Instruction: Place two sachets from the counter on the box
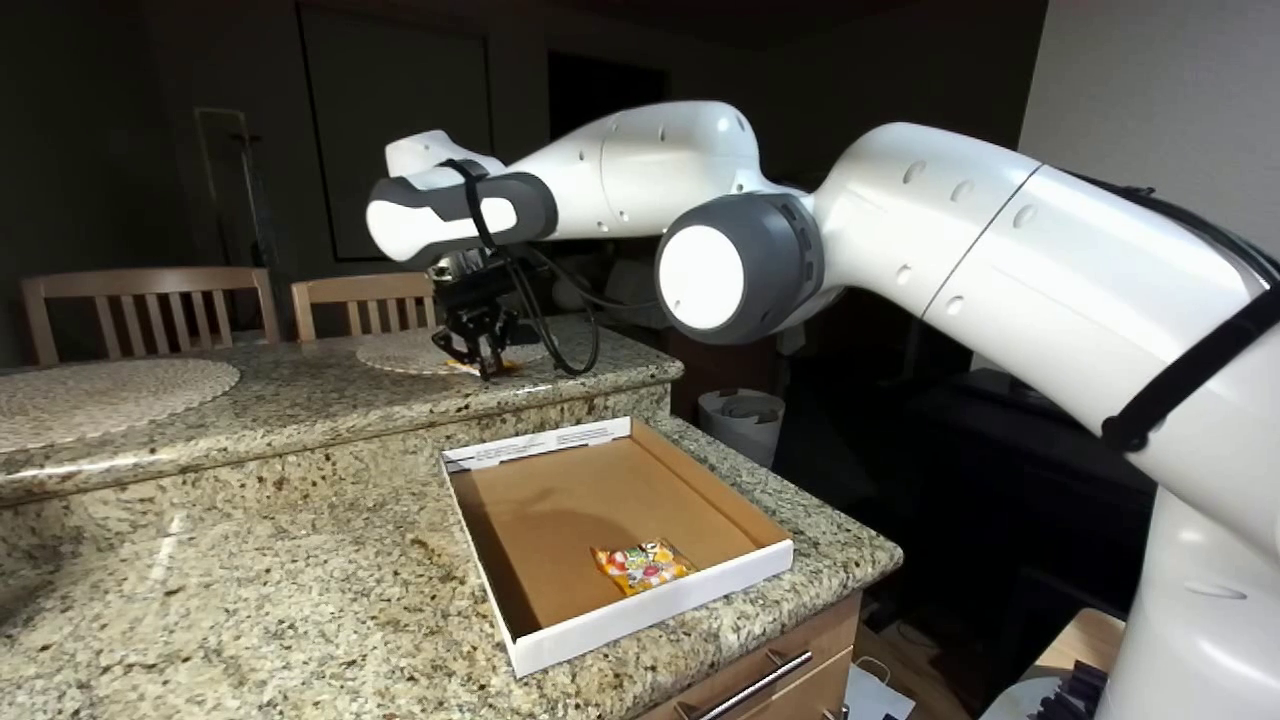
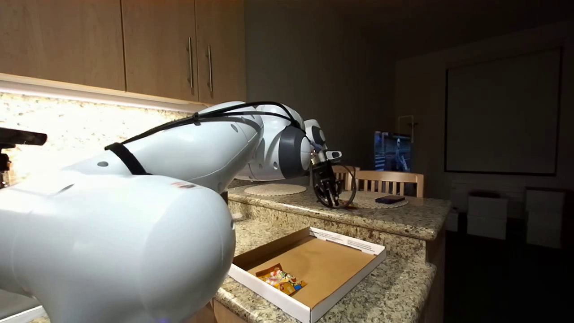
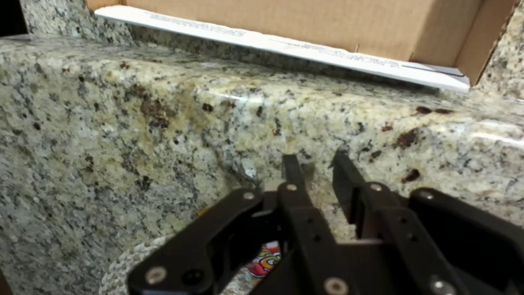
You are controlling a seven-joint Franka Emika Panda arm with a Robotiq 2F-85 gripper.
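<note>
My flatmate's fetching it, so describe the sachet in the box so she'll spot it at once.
On the lower granite counter sits a wide, shallow box, white outside and brown inside. Near its side farthest from the raised counter lies a small orange sachet with colourful print. Unlike the packet up by the pincer, it lies inside the box.

In an exterior view: one desk (image 1: 300,590), one box (image 1: 570,500), one arm (image 1: 880,230), two mats (image 1: 105,395) (image 1: 395,352); from the box, two chairs (image 1: 150,282) (image 1: 365,288) at ten o'clock, one bin (image 1: 725,430) at two. Two sachets (image 1: 645,567) (image 3: 266,262): one inside the box there at five o'clock, one at the wrist view's six, mostly behind the one claw (image 3: 315,162).
</note>
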